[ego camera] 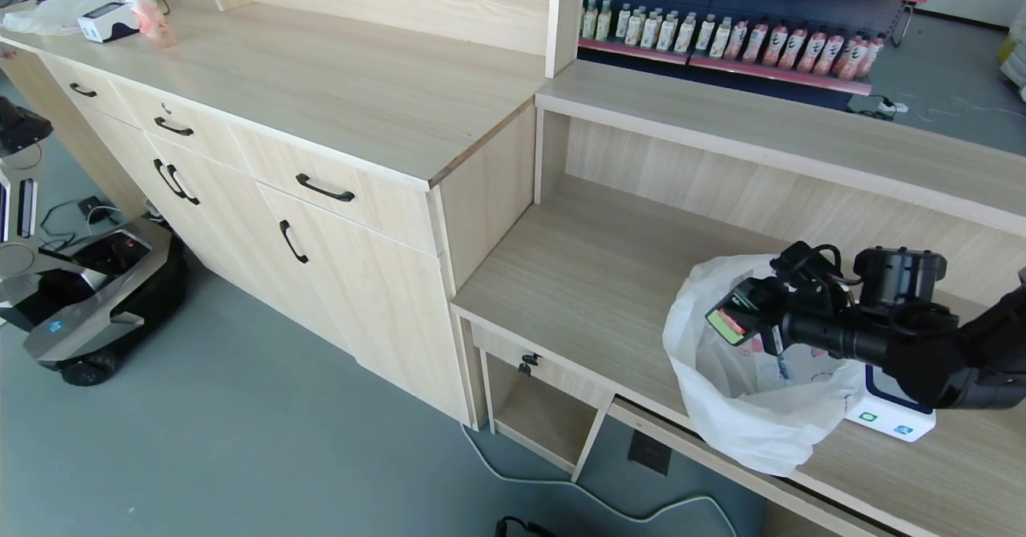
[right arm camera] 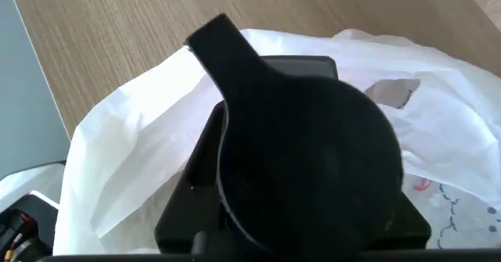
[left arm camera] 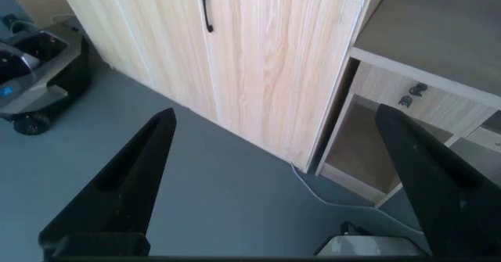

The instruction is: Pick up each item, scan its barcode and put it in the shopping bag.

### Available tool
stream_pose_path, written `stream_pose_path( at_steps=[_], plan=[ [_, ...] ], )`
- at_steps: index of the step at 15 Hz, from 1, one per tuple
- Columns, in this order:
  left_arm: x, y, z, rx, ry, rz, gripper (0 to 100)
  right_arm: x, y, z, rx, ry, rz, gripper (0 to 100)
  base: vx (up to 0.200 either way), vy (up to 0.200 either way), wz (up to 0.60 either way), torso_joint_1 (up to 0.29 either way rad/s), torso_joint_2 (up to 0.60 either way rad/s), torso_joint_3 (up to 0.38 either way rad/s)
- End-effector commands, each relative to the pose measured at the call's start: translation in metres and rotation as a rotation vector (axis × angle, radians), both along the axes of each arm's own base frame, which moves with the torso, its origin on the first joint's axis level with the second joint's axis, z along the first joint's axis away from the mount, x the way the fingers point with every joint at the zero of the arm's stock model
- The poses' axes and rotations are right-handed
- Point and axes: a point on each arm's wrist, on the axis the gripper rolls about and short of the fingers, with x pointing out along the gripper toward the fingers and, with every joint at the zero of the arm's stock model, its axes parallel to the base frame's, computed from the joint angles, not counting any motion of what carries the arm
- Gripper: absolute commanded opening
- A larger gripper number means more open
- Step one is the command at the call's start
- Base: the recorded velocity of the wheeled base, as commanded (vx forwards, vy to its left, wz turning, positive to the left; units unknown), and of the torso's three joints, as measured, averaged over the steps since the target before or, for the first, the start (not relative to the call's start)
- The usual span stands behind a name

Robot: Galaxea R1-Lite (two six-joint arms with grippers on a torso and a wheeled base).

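a: what is seen nearest?

b: the left gripper (left arm camera: 275, 113) is seen over the grey floor (left arm camera: 235, 192), its two fingers spread wide with nothing between them; pale cabinet doors (left arm camera: 266, 66) are seen just beyond it; a light cable (ego camera: 561, 485) is laid across the floor below the counter's edge.

a: and the task's things?

b: the shopping bag (ego camera: 745, 425) is set at the front edge of the lower counter (ego camera: 593, 264), its mouth open upward; a dark box (ego camera: 725, 322) with a red and green end face is held above that mouth, pinched by the right gripper (ego camera: 741, 312); from the wrist, the dark box (right arm camera: 192, 199) is seen directly over the white plastic of the bag (right arm camera: 125, 160); whether the bag is touched by the box cannot be told.

a: what is placed beside the bag?

b: a white device (ego camera: 890, 421) with a blue edge is stood just beside it, on the robot's right, partly hidden by the arm.

a: and farther off?

b: a tall counter (ego camera: 321, 80) with drawers and black handles is seen on the left; at its far end a small white unit (ego camera: 108, 22), an upright bottle (ego camera: 144, 4) and a crumpled white bag (ego camera: 48, 12) are gathered; behind the lower counter, rows of bottles (ego camera: 721, 36) are lined along a red-edged shelf.
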Motion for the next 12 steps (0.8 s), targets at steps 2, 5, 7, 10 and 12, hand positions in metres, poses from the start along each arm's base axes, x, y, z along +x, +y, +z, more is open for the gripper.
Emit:
stream_pose_path(
  at_steps=[2,5,7,10,12],
  plan=[
    [0.0,0.0,0.0,0.0,0.0,0.001,100,0.006,0.01,-0.029,0.0,0.074,0.031,0,0.0,0.0,0.0,0.0,0.0,0.0],
    [0.0,0.0,0.0,0.0,0.0,0.001,100,0.009,0.013,-0.046,-0.038,0.1,0.052,0,0.0,0.0,0.0,0.0,0.0,0.0],
    [0.0,0.0,0.0,0.0,0.0,0.001,100,0.008,0.013,-0.056,-0.061,0.116,0.065,0,0.0,0.0,0.0,0.0,0.0,0.0],
    [0.0,0.0,0.0,0.0,0.0,0.001,100,0.007,0.012,-0.06,-0.08,0.122,0.07,0,0.0,0.0,0.0,0.0,0.0,0.0],
    [0.0,0.0,0.0,0.0,0.0,0.001,100,0.007,0.01,-0.058,-0.08,0.116,0.062,0,0.0,0.0,0.0,0.0,0.0,0.0]
  ],
)
